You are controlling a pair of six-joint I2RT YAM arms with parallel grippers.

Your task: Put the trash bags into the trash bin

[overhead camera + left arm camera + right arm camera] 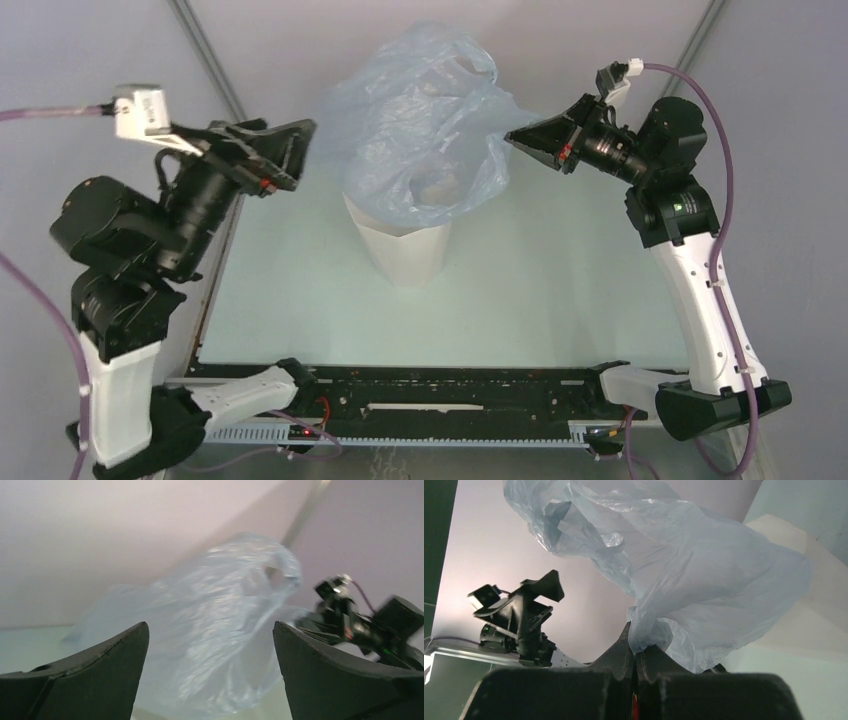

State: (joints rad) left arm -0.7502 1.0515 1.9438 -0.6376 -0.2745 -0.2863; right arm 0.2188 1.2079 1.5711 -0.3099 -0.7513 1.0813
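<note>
Over the trash bin point(405, 250), trash bag point(430, 120) hiding its mouth

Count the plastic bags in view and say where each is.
1. The pale blue bag hangs over the mouth of the white bin, one edge pinched in the right end effector. More bags could be hidden inside the bin.

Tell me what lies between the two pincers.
The crinkly pale blue plastic bag, bunched over the faceted white bin; the right pincer grips its edge, the left pincer is open. Top view.
</note>
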